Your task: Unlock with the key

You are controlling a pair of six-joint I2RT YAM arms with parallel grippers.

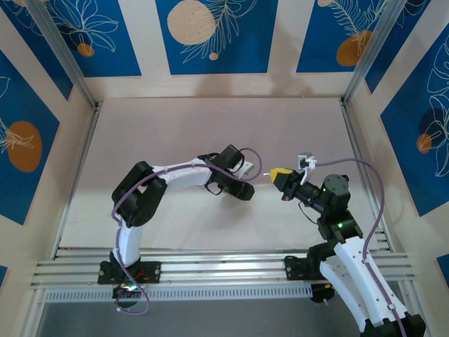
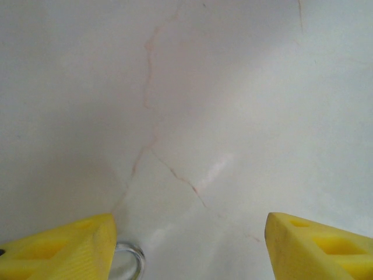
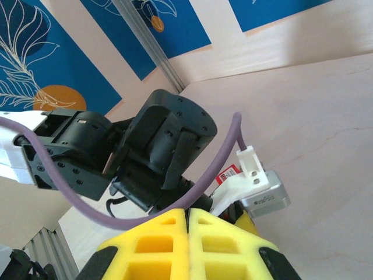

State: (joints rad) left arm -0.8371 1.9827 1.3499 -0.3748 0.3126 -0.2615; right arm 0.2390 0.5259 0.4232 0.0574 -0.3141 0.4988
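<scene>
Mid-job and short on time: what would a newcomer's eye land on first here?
The two arms meet nose to nose at mid-table, the right gripper, yellow fingers pressed shut, aimed at the left arm's wrist. The left gripper stands open over the pale table, a shiny metal loop by one finger at the bottom of its wrist view. Blue leaf-patterned panels line the walls.

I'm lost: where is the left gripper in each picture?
Top external: left gripper at mid-table, on the left arm's tip.
Left wrist: its yellow fingers sit in the bottom corners, apart.
Right wrist: its black body, centre left; fingertips hidden.
Shared landmark: the pale table.
</scene>
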